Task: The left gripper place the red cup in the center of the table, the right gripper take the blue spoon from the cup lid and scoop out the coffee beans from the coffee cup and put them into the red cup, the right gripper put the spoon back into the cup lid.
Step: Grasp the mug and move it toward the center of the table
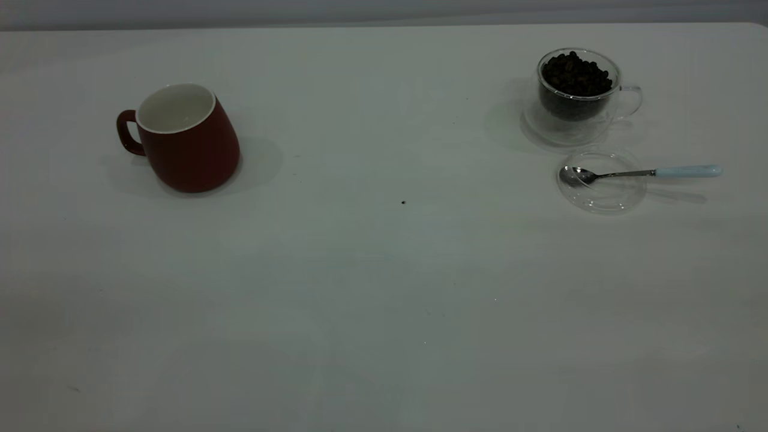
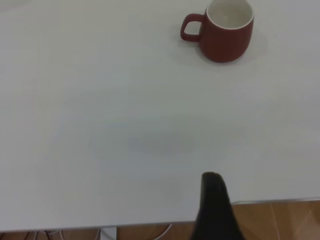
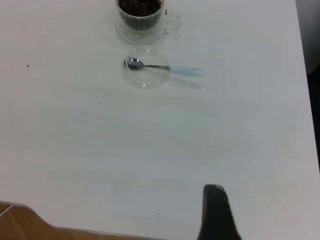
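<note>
Setting: staged tabletop test bench, lab-like.
Surface: large plain white table (image 1: 384, 288), bare but for a few props.
Floor: wood-pattern boards past the table edge, white cables (image 2: 150, 234) lying there.
Backdrop: plain pale wall (image 1: 384, 11) behind the far edge.
Props: red cup (image 1: 186, 141), coffee cup (image 1: 576, 96), set well apart.

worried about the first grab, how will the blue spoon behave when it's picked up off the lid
The spoon looks thin and light, so it should lift easily. Its bowl rests in the glass lid while the handle sticks out past the rim, so pressing down there may tilt it or shift the lid. The glossy handle may be slippery.
</note>
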